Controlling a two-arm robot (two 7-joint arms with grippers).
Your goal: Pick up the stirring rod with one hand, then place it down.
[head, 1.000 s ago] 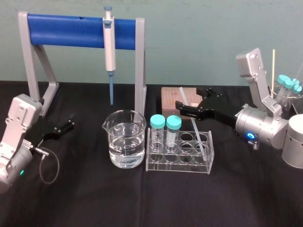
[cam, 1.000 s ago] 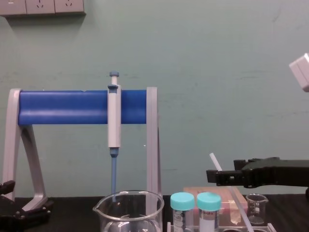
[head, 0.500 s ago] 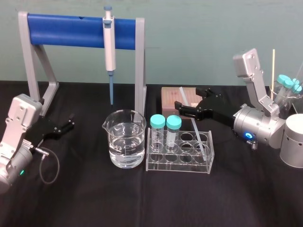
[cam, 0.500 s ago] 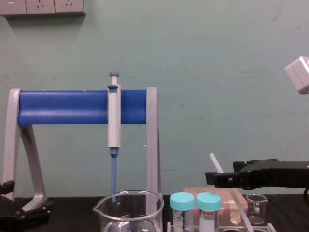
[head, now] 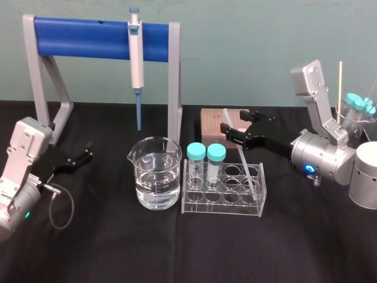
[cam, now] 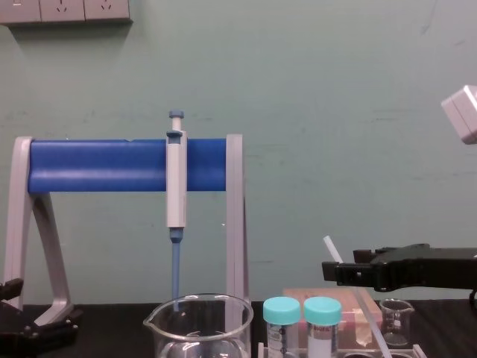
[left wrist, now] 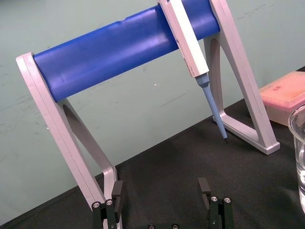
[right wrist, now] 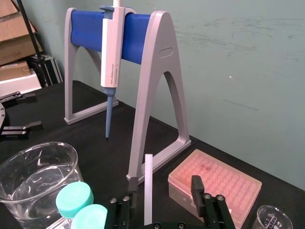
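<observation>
The stirring rod, thin and white, leans in the clear tube rack with its top end tilted towards the back. My right gripper reaches in from the right and straddles the rod's upper part. In the right wrist view the stirring rod stands between the fingers of the right gripper, nearer one finger, with a gap on both sides, so the gripper is open. From the chest, the rod sticks up just past the right gripper. My left gripper rests open at the left, parked.
A large beaker of water stands left of the rack. Two teal-capped tubes sit in the rack. Behind are the blue-barred stand with a hanging pipette, a pink tip box and a small beaker. A white cylinder stands far right.
The right gripper's fingers have drawn closer together around the rod's upper part. The rod and the left arm have not moved.
</observation>
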